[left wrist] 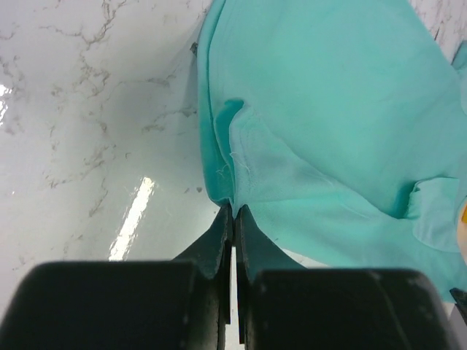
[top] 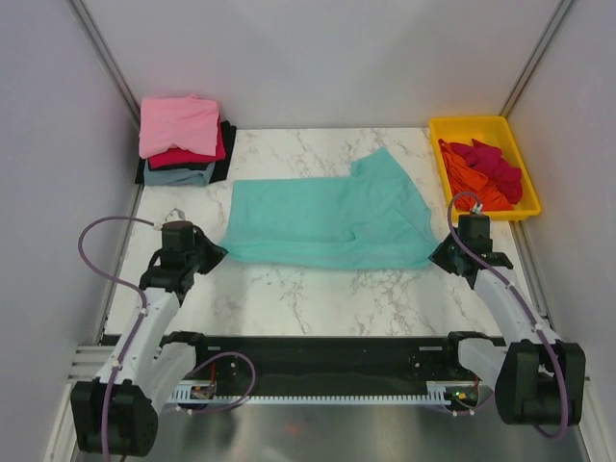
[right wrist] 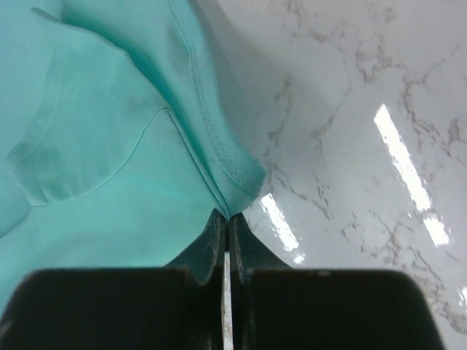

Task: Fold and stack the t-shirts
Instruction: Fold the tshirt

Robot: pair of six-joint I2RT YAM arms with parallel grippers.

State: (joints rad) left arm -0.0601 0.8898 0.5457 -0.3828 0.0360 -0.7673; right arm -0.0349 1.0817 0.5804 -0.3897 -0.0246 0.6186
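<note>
Closest in, the left gripper (left wrist: 233,213) is pinched tight on the near left corner of the teal t-shirt (top: 327,223). It lies mid-table with its near edge held up, long axis left to right, spreading away from both arms. The right gripper (right wrist: 228,219) is clamped likewise on its near right corner. Around it are a marble table (top: 318,298) and grey walls, with a folded stack (top: 181,144) far left and a yellow tray (top: 438,135) far right.

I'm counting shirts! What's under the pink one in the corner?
Under the pink t-shirt a crimson one peeks out, then a grey-blue one, with a black one lowest. Only their edges show; anything else beneath is covered.
</note>
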